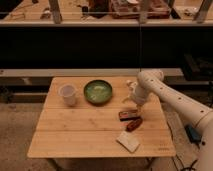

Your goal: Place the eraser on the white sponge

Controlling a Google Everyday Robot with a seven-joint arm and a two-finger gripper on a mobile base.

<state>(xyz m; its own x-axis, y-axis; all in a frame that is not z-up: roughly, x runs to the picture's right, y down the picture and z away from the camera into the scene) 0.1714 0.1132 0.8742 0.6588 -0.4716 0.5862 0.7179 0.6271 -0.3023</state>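
The eraser [129, 114], an oblong block with a reddish-brown top over black, lies on the wooden table [75, 130] right of centre. The white sponge [128, 141], a thin off-white pad, lies near the front edge, below the eraser and apart from it. My gripper [131, 99] hangs from the white arm [165, 95] just above and behind the eraser, to the right of the green bowl. It holds nothing that I can see.
A green bowl [97, 92] stands at the back centre and a white cup [67, 94] to its left. A smaller reddish-brown lump [133, 125] lies between eraser and sponge. Dark shelving runs behind the table.
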